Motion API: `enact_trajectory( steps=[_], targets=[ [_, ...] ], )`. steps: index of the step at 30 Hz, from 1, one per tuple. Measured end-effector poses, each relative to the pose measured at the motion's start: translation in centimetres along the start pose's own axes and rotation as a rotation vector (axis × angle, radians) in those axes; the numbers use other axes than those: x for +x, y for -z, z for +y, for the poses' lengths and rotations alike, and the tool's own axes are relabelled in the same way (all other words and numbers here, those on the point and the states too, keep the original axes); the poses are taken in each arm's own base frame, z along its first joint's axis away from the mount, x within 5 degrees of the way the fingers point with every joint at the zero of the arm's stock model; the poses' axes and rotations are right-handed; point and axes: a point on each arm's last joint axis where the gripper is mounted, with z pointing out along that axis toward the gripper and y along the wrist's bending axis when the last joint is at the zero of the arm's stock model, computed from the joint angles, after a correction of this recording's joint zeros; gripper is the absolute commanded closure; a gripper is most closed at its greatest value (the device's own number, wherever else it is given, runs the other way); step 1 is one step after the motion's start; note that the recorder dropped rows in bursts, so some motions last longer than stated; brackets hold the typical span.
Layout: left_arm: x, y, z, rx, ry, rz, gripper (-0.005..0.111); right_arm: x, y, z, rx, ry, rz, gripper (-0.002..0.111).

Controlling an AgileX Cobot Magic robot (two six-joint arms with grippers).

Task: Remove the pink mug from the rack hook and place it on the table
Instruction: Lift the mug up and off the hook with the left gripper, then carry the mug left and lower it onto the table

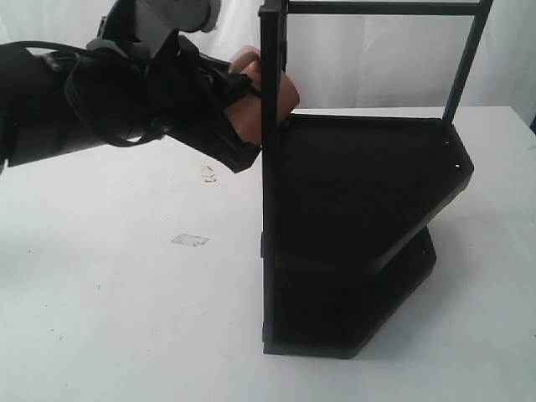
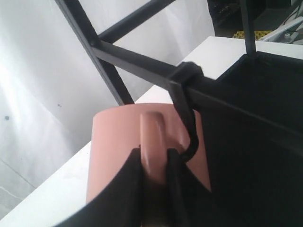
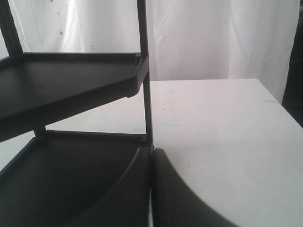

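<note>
The pink mug [image 1: 287,90] hangs high beside the rack's front upright post [image 1: 272,151], partly hidden behind it. In the left wrist view the mug [image 2: 113,137] faces me handle-first. The thin black rack hook [image 2: 190,124] curves down right beside the handle [image 2: 152,135], touching it. My left gripper [image 2: 155,163] is shut on that handle, one finger [image 2: 131,172] on each side. In the exterior view the left gripper [image 1: 241,94] reaches in from the left. My right gripper [image 3: 152,158] is shut and empty, held well above the table. The white table [image 1: 126,293] lies below.
The tall black two-shelf rack [image 1: 360,193] stands at centre right, its shelves [image 3: 71,80] also filling the left part of the right wrist view. A bit of clear tape [image 1: 189,240] and a small scuff [image 1: 208,172] mark the table left of the rack. White curtain behind.
</note>
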Motion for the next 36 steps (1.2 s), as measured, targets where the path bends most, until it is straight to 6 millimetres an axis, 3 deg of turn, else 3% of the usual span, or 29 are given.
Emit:
enact_trajectory(
  steps=[12,21,25,36],
  targets=[
    [0.3,0.1,1.4,-0.148,-0.053,0.043,0.107,0.0,0.0,0.0,0.000,0.000,0.000,0.108],
    [1.5,0.3,2.0,-0.232,0.011,0.119,0.107,0.0,0.0,0.0,0.000,0.000,0.000,0.108],
    [3.2,0.3,1.6,-0.241,0.094,0.151,0.107,0.0,0.0,0.0,0.000,0.000,0.000,0.108],
    [11.0,1.6,3.1,-0.353,0.363,0.215,0.107,0.0,0.0,0.0,0.000,-0.016,0.000,0.108]
  ],
)
